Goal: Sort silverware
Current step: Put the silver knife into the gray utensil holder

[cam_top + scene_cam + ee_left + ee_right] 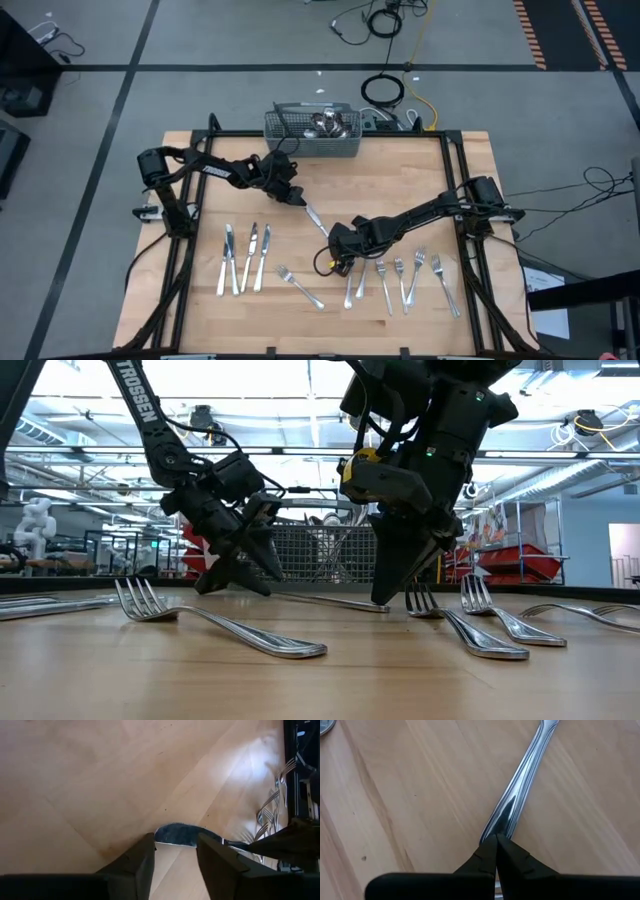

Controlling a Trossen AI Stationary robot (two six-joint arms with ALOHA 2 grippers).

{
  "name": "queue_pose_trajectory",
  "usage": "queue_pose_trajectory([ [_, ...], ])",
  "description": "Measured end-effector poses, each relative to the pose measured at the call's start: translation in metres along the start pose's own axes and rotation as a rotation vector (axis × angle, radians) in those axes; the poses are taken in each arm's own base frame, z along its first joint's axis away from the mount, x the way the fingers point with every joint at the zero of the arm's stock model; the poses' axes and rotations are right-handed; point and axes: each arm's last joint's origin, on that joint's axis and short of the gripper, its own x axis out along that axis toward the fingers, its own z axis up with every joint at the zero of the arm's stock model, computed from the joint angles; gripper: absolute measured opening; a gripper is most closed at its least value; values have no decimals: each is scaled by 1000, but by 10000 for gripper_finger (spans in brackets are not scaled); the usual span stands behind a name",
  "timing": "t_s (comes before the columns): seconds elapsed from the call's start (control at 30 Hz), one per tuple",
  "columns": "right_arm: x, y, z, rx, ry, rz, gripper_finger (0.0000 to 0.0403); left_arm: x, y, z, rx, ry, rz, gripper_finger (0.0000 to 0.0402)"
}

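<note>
From above, the left tool (297,197) and right tool (334,240) sit at opposite ends of 1 knife (314,216) lying mid-table, between 4 knives (246,258) and a row of forks (410,275), with the basket (312,133) behind. Left wrist view: fingers (136,865) parted astride its blade (182,834), not gripping. Right wrist view: fingers (492,856) shut at the handle (517,795); whether they pinch it I cannot tell. Likely this knife is being placed; next, carry it to the knife group.

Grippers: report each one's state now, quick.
Left gripper: open, fingers straddling the blade end of a slim silver metal table knife.
Right gripper: shut, fingertips pressed on the same knife's handle.
</note>
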Motion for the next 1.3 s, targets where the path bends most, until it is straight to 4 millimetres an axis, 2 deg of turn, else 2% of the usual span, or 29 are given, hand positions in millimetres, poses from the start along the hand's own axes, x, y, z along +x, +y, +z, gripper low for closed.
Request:
queue_pose_trajectory([
  [0.13, 0, 0, 0, -12, -1, 1, 0, -1, -1, 0, 44, 1, -15, 106],
  [0.3, 0, 0, 0, -25, -3, 0, 0, 0, -3, 0, 104, -12, -18, 20],
  [0.37, 0, 0, 0, -26, -3, 0, 0, 0, -3, 1, 101, -27, -6, 9],
  [0.67, 0, 0, 0, -22, -3, -1, 0, -10, 4, 9, 6, -109, 57, 49],
  [1.0, 0, 0, 0, -25, -2, -1, 0, -10, 7, 3, 66, -20, 69, 108],
  [1.3, 0, 0, 0, -26, -2, 0, 0, -6, 3, -2, 74, -8, 93, 118],
])
